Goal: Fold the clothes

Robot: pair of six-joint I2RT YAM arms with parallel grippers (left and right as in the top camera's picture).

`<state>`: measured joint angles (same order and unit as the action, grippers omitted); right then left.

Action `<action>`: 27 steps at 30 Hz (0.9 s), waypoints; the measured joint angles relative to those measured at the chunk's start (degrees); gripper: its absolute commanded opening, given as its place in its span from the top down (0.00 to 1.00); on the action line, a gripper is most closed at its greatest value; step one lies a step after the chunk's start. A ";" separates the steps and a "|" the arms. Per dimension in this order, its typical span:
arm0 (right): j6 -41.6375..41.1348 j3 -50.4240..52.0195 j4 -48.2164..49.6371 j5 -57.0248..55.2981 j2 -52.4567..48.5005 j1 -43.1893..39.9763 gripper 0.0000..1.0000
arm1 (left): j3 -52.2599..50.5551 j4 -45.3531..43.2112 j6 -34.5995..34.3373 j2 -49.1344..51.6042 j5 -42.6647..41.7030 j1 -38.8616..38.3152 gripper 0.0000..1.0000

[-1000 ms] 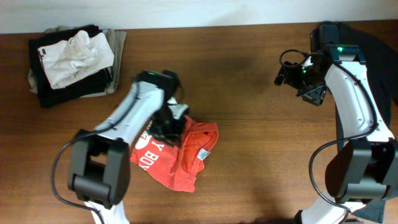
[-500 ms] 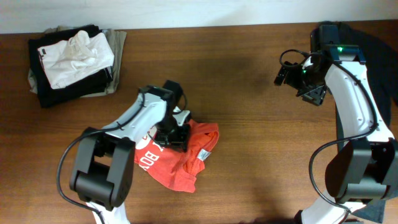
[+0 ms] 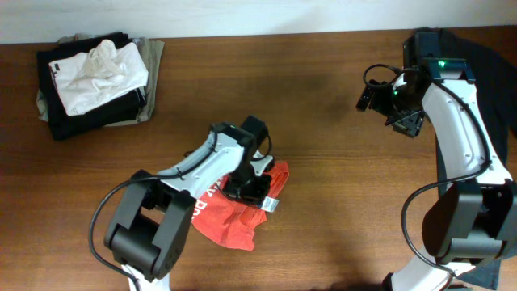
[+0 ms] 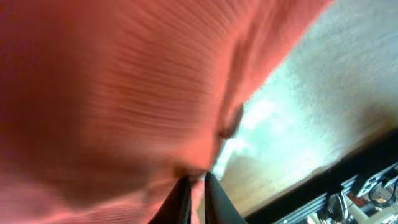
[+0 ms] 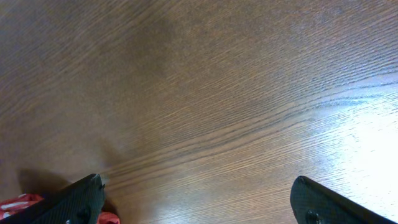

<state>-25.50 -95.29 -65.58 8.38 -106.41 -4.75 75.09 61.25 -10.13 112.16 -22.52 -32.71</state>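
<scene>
Left fingers [image 4: 193, 186] pinching red-orange T-shirt [image 3: 234, 222], right fingers [image 3: 365, 99] spread above table [image 3: 323, 202], folded stack [image 3: 89, 77] far left, black garment [image 3: 493, 56] far right.

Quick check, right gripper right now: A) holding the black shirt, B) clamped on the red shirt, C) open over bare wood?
C: in the right wrist view the right gripper has its fingers far apart, with only the table wood between them.

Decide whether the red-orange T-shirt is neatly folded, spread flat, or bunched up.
Bunched up: the red-orange T-shirt lies crumpled, edges uneven, left end effector pinching its cloth.
</scene>
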 measured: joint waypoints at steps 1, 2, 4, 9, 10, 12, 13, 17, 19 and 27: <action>0.00 0.00 -0.02 0.00 0.00 0.00 0.01 | -0.04 0.94 -0.20 -0.07 0.00 -1.07 0.97; -0.02 0.00 -0.02 0.00 0.00 0.00 0.01 | -0.09 1.86 -0.31 -0.26 -0.02 -2.14 0.97; -0.04 0.00 0.00 0.00 0.00 0.00 0.01 | 0.22 3.93 -0.46 -1.60 0.04 -2.73 0.96; 0.00 0.00 -0.02 0.00 0.02 0.00 0.01 | 9.38 12.33 -1.73 -11.43 5.77 0.20 0.87; 0.02 0.00 -0.04 0.00 0.02 0.00 0.01 | 10.32 14.71 -3.04 -14.27 8.24 1.62 0.87; -0.02 0.00 0.00 0.00 0.00 0.00 0.01 | 10.80 19.87 -5.38 -17.90 12.79 5.16 0.87; -0.02 0.00 -0.02 0.00 0.00 0.00 0.01 | 10.62 20.37 -6.10 -18.25 13.90 6.45 0.87; 0.00 0.00 0.00 0.00 0.02 0.00 0.01 | 3.32 15.32 -8.79 -17.92 15.96 7.78 0.87; 0.00 0.00 0.02 0.00 0.00 0.00 0.01 | -1.86 10.19 -10.16 -17.79 15.50 7.72 0.87; 0.00 0.00 -0.02 0.00 0.02 0.00 0.01 | -17.86 -6.10 -12.04 -17.29 6.14 7.54 0.89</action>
<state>-25.50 -95.29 -65.60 8.38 -106.39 -4.75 57.23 55.16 -22.17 94.87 -16.38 -25.17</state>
